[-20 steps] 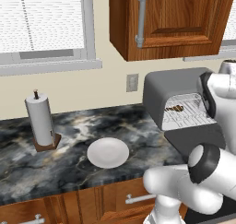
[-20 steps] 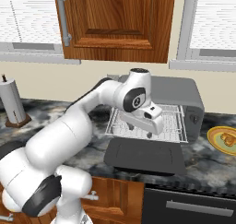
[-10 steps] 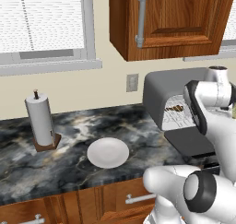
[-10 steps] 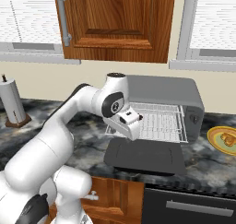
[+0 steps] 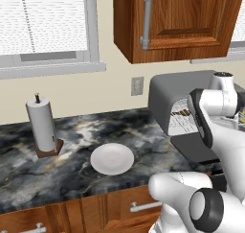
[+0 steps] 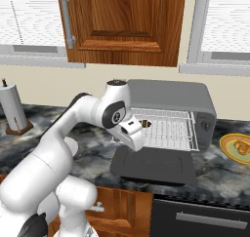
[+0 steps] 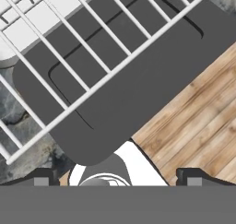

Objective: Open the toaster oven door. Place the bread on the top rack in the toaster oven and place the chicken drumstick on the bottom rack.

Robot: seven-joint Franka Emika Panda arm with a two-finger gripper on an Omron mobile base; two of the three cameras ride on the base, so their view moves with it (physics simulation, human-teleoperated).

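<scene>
Inspecting the counter and appliance as found:

Toaster oven: the toaster oven stands on the dark marbled counter against the wall, under the wooden wall cabinet.
Toaster oven door: the toaster oven door is fully down, lying flat on the counter in front of the cavity; in the hand view it is the dark rounded panel seen from above.
Racks: white wire shelving shows inside the open cavity and projects forward over the door; the hand view shows a rack edge crossing above the door panel. Which shelf is the upper and which the lower cannot be told.
Chicken drumstick: a small brown item lies on the wire shelving at the cavity's left side, just beside the robot's hand; the same brown item shows in the left base view. The shelf level cannot be told.
Bread: a golden-orange lump sits on a yellow plate on the counter to the right of the oven, well apart from the arm.
Gripper: the gripper hangs over the door's front edge, fingers spread wide with nothing between them.
Obstructions: the arm's wrist and forearm stand directly in front of the cavity's left side, covering part of the shelving.
Surroundings: an empty white plate lies mid-counter; a paper towel roll stands upright on its wooden base at the far left; a wall outlet is beside the oven; drawers run below the counter.
</scene>
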